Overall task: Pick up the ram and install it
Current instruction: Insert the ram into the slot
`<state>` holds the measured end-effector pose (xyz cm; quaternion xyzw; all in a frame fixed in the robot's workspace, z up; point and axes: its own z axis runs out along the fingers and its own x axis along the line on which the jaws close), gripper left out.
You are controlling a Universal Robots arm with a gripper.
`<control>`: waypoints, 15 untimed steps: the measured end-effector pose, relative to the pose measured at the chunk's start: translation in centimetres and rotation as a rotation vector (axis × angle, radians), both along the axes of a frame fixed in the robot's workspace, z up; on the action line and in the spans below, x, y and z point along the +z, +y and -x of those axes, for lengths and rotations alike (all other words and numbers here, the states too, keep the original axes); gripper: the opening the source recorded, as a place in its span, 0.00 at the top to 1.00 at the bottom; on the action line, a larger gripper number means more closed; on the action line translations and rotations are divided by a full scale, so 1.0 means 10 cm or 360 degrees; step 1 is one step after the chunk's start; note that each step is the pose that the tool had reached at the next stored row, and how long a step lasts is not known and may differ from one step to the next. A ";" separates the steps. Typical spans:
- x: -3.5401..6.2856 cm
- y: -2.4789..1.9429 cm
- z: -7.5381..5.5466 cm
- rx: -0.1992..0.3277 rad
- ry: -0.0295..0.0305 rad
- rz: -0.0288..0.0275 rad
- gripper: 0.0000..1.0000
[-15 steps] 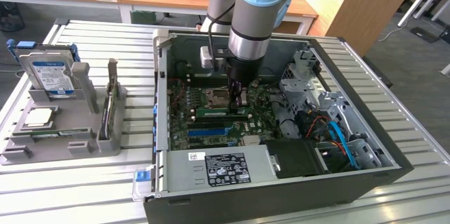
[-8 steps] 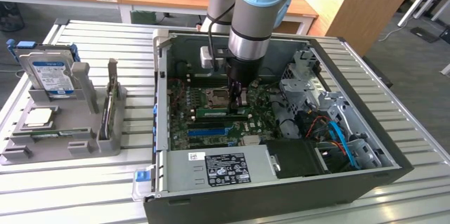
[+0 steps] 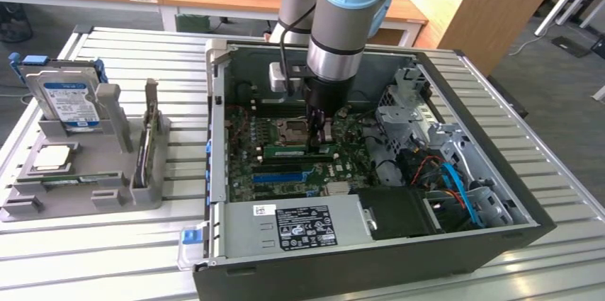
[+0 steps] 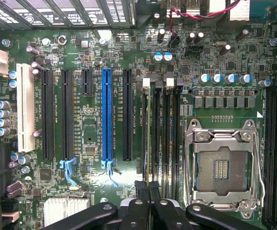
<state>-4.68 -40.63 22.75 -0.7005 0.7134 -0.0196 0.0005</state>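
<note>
Inside the open computer case [image 3: 492,195] my gripper [image 3: 317,144] reaches straight down onto the motherboard [image 3: 251,166]. Its black fingers [image 4: 140,201] are shut on the ram [image 4: 150,134], a thin green stick seen edge-on in the wrist view. The stick lies along one of the black memory slots [image 4: 169,134] beside the CPU socket [image 4: 222,167]. In the exterior view the ram [image 3: 283,151] shows as a green strip lying low at slot level, just below the socket [image 3: 295,129]. I cannot tell whether it is fully seated.
A grey holder [image 3: 85,198] at the exterior view's left carries a blue-labelled hard drive [image 3: 66,99] and a square silver CPU chip [image 3: 52,158]. The power supply [image 3: 293,226], drive cage [image 3: 406,103] and blue and orange cables [image 3: 452,173] crowd the case. A blue expansion slot [image 4: 106,115] runs parallel to the memory slots.
</note>
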 end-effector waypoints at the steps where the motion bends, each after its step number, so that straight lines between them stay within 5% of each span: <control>1: 0.000 0.000 0.00 0.0003 -0.00001 -0.00001 0.88; 15: -0.005 -0.001 0.00 0.0036 0.00000 0.00002 0.88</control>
